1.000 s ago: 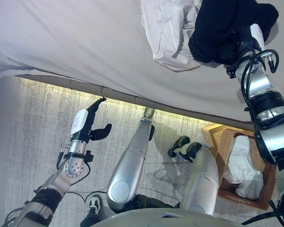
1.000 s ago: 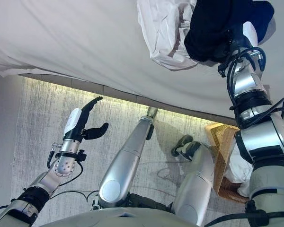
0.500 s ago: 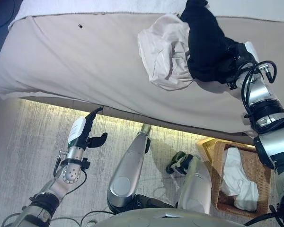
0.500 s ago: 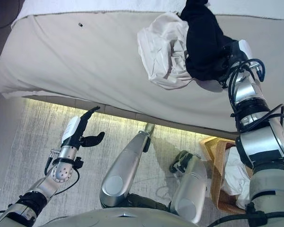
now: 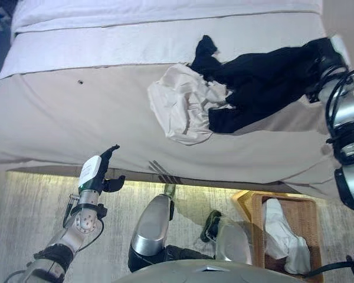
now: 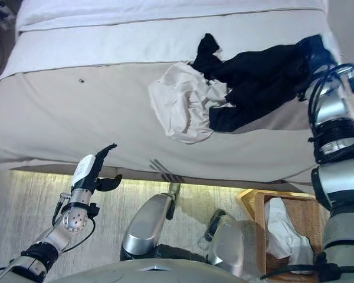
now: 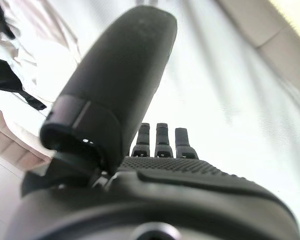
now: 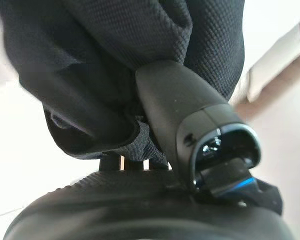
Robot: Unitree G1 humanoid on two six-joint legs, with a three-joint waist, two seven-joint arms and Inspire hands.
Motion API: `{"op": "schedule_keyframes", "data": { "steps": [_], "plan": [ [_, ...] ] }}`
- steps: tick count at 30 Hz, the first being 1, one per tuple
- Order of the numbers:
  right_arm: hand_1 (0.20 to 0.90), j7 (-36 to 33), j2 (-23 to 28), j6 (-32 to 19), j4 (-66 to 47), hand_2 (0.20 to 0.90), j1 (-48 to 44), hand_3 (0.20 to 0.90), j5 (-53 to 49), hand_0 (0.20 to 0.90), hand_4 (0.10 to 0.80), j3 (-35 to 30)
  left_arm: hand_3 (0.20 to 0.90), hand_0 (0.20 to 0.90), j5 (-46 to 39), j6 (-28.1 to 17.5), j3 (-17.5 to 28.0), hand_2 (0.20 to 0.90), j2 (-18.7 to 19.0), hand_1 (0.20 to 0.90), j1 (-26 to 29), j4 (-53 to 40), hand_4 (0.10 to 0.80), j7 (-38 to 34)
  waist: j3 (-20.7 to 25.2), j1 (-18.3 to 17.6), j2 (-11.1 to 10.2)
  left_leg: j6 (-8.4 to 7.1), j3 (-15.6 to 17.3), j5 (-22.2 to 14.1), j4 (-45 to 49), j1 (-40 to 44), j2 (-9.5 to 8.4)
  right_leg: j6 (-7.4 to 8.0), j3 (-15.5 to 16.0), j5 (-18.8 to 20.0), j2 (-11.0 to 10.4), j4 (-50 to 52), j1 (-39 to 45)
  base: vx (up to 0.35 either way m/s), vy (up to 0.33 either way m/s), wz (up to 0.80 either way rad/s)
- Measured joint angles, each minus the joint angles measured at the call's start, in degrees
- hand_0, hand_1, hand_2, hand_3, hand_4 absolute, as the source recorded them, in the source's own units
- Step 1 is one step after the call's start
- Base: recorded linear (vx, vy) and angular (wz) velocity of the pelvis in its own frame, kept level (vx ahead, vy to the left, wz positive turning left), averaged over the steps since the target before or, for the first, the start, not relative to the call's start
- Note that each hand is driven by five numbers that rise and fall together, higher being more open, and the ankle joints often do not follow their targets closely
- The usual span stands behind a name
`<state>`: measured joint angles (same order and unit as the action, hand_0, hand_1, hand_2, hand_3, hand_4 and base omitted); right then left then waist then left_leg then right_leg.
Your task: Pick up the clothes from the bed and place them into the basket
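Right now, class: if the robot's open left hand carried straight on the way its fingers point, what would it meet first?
Probably the beige sheet draped over the bed's near edge: the left hand points up at it from the floor side, empty. Depth is uncertain.

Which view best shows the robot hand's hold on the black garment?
The right wrist view: the right robot hand presses its thumb into the black garment bunched against the palm. The eye views show the garment stretched across the bed with the grip mostly hidden. The left wrist view shows only a scrap.

Black garment (image 5: pixel 259 82), white garment (image 5: pixel 180 106), beige bed (image 5: pixel 76 118), tan basket (image 5: pixel 252 203).
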<state>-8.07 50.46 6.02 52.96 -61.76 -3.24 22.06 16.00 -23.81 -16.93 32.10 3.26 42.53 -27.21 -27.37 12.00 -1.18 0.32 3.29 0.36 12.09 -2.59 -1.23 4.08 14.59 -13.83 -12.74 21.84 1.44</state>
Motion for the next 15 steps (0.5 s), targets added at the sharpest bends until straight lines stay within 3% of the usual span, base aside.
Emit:
{"op": "schedule_keyframes", "data": {
  "steps": [3,7,9,11,12,13,15],
  "plan": [
    [0.300,0.0,3.3,-1.3,-1.7,0.300,-1.3,0.200,0.0,0.300,0.100,0.0,0.900,0.900,1.0,0.2,-0.1,0.900,-0.8,0.900,2.0,3.8,0.800,0.1,3.2,-2.3,-1.3,0.74,1.2,0.5,-3.6,2.6,0.98,0.20,-0.4,2.9,1.7,-5.1,3.0,0.021,-0.016,-0.25],
    [0.300,-0.2,5.8,-1.7,-2.7,0.300,-1.6,0.200,-0.1,0.300,0.100,0.2,0.900,0.900,1.1,0.2,-0.1,0.900,-1.1,0.900,2.2,5.6,0.800,0.1,7.3,-5.5,-3.5,1.08,3.1,0.8,-7.0,6.3,1.19,0.55,-1.8,3.9,2.2,-6.8,4.3,0.021,-0.012,-0.30],
    [0.300,-0.3,7.7,-1.8,-5.1,0.300,-1.6,0.200,-0.2,0.300,0.100,0.2,0.900,0.900,1.6,0.2,-0.1,0.900,-1.3,0.900,2.5,5.7,0.800,0.0,7.8,-6.7,-3.6,1.10,4.3,0.8,-8.9,8.7,1.76,0.86,-3.1,4.1,2.5,-5.0,4.3,0.023,0.000,-0.38],
    [0.300,-0.3,9.0,-2.1,-7.2,0.300,-1.5,0.200,-0.2,0.300,0.100,0.2,0.900,0.900,2.0,0.1,-0.1,0.900,-1.9,0.900,3.0,6.5,0.800,-0.1,8.3,-8.7,-2.9,1.34,5.1,0.7,-10.4,10.1,3.73,0.85,-3.6,2.2,3.5,0.6,-0.8,0.016,-0.005,-0.43],
    [0.300,-0.3,9.3,-2.1,-8.2,0.300,-1.5,0.200,-0.2,0.300,0.100,0.2,0.900,0.900,2.0,0.0,-0.1,0.900,-1.6,0.900,3.2,7.2,0.800,-0.2,8.9,-9.4,-3.6,1.33,5.9,0.7,-10.5,10.2,3.79,-0.05,-4.3,3.4,4.6,-7.5,-0.8,0.002,-0.010,-0.44],
    [0.300,-0.3,9.6,-2.1,-9.3,0.300,-1.3,0.200,-0.2,0.300,0.100,-0.1,0.900,0.900,2.1,0.3,-0.1,0.900,-2.1,0.900,3.7,8.4,0.800,-0.1,9.7,-10.1,-4.3,1.20,6.5,0.6,-10.6,10.4,3.35,-1.25,-4.8,9.3,5.3,-13.1,-0.3,-0.003,-0.008,-0.32],
    [0.300,-0.3,10.5,-1.9,-10.0,0.300,-0.8,0.200,-0.3,0.300,0.100,-0.2,0.900,0.900,2.5,-0.2,-0.3,0.900,-3.0,0.900,3.3,8.3,0.800,0.0,10.5,-11.5,-3.3,0.64,6.6,0.9,-10.2,11.1,4.97,-1.60,-4.8,13.9,7.3,-17.5,2.3,-0.016,0.001,-0.35]
  ]
}}
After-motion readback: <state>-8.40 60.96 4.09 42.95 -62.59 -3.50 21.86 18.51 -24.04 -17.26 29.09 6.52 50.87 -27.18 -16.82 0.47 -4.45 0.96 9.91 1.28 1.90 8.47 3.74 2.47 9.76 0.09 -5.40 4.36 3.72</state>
